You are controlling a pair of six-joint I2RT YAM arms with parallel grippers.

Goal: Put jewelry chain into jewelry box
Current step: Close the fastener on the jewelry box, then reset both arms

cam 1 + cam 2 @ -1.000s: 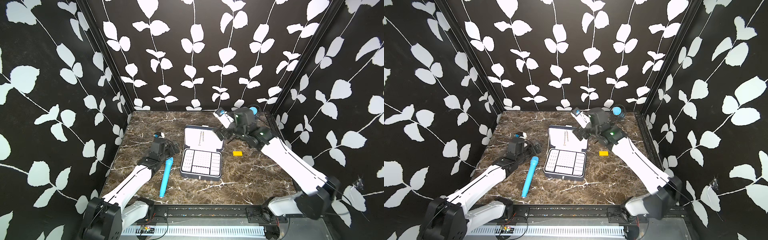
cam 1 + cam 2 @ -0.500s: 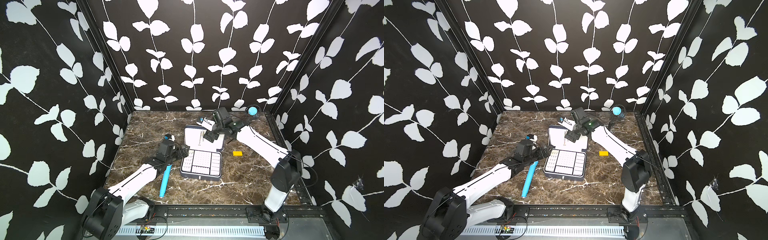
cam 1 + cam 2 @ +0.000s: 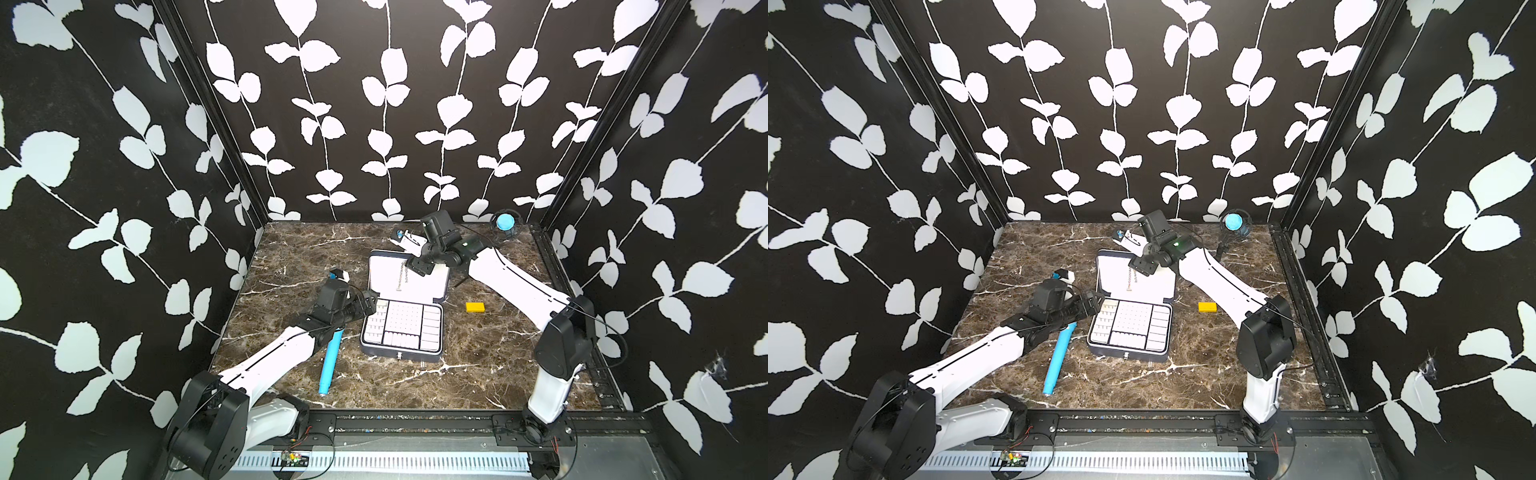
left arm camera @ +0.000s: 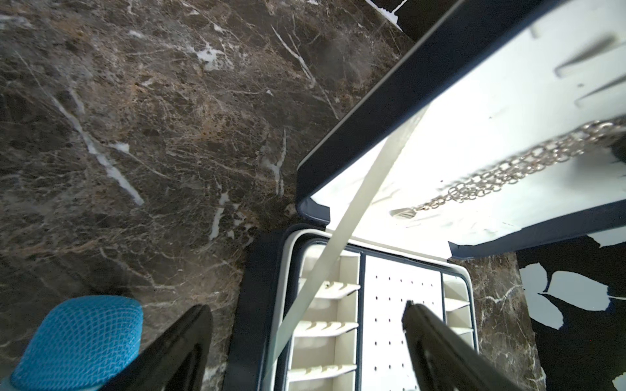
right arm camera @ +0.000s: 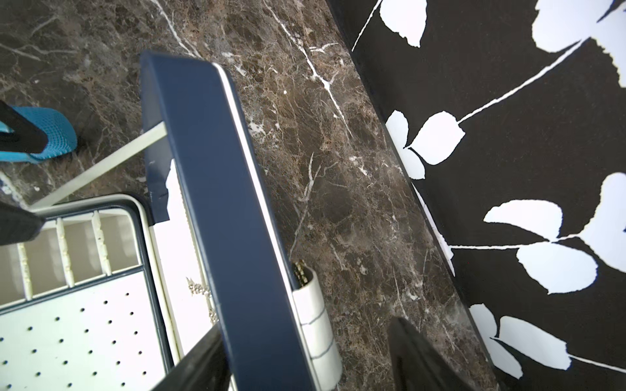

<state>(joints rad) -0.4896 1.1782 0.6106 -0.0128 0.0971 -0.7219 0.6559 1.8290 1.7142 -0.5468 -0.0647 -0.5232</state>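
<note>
Nearest the front rail, the left gripper (image 4: 305,306) has its jaws apart astride the left wall of the jewelry box (image 3: 399,352), just beside the blue stick (image 3: 330,361). A sideways nudge here could skate the light box across the table, or bump the stick into it. The cream strap (image 4: 355,210) that props the lid (image 3: 436,282) runs between those jaws, and snagging it would likely jerk the lid forward. Further back, the jewelry chain (image 3: 401,276) hangs down the lid's white lining, with its lower end just above the hinge and not in the tray. The right gripper (image 5: 306,325) is spread over the lid's top edge, one finger on the lining side and the other clear of the back. It may be reaching for the chain's upper end there, though the wrist view is too cramped to say. If it pinches the rim as well, the lid could tip. If it slips off the thin links, the chain could slide into the hinge gap or drop behind the box. The yellow block (image 3: 475,307) lies well apart. The table (image 3: 478,374) is glossy brown marble with white veins, busy enough to hide a fallen chain. A blue ball (image 3: 505,222) sits in the far corner, and black walls (image 3: 374,104) with white leaves enclose three sides.
</note>
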